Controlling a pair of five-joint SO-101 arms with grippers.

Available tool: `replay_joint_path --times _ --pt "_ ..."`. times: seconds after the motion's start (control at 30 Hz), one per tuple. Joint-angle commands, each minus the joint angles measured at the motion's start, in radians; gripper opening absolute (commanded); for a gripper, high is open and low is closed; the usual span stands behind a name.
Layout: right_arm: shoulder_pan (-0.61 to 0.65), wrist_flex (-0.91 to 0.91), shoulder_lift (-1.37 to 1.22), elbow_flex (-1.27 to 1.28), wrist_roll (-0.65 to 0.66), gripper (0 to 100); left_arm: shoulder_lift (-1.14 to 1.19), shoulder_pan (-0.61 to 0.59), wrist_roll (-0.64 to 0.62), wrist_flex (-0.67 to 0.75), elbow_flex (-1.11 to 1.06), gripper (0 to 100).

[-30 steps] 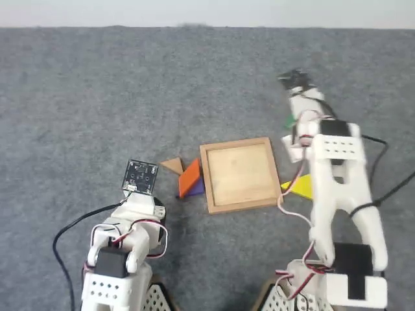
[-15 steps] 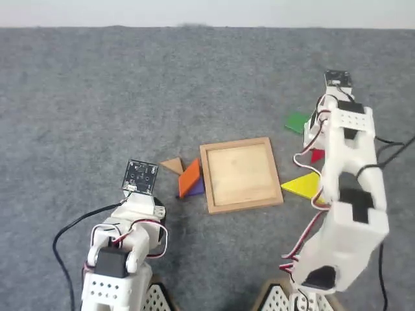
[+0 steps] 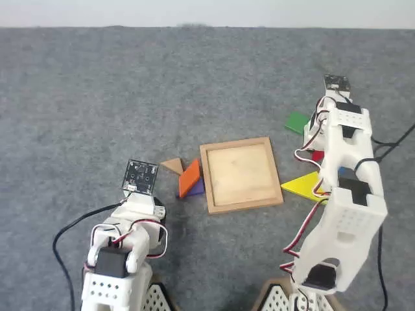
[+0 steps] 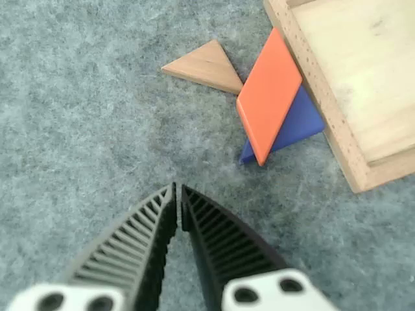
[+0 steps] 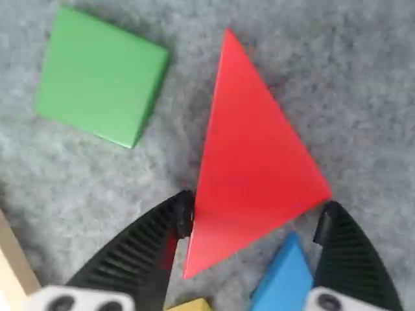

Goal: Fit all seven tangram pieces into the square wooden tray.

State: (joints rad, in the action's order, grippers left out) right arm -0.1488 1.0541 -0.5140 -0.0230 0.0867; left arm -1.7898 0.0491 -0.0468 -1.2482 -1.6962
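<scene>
Presently the right tool [image 5: 254,217] stands with its jaws wide, set astride the near end of the red triangle [image 5: 253,162], which lies flat on the bench [image 3: 97,97]. One finger sits against the triangle's long edge; the other is just off the opposite corner. That long edge runs away from the tool, so the far point lies ahead of the jaws.

Judgement: closing would bear across the triangle's broad end.

The green square [image 5: 100,74] lies just beside the far point. A blue piece [image 5: 282,282] touches the near edge, and the yellow triangle [image 3: 301,186] lies against the wooden tray [image 3: 206,178].

The left tool [image 4: 176,194] is nearly closed and holds nothing. It is well apart across the tray, near the orange parallelogram [image 4: 269,97].

No legible writing on pieces or tray.
</scene>
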Motion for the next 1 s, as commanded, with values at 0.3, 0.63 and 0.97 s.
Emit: replay_joint_path --times 0.3,0.63,0.97 --pt "-0.012 -0.008 -0.019 -0.081 -0.006 21.2 -0.012 0.002 -0.012 -0.006 0.013 1" --pt "-0.012 0.047 0.064 -0.057 0.012 20.9 -0.012 0.002 -0.012 -0.006 0.013 1" --pt "0.071 -0.085 0.450 0.307 0.025 20.9 -0.012 0.002 -0.012 -0.006 0.013 1"
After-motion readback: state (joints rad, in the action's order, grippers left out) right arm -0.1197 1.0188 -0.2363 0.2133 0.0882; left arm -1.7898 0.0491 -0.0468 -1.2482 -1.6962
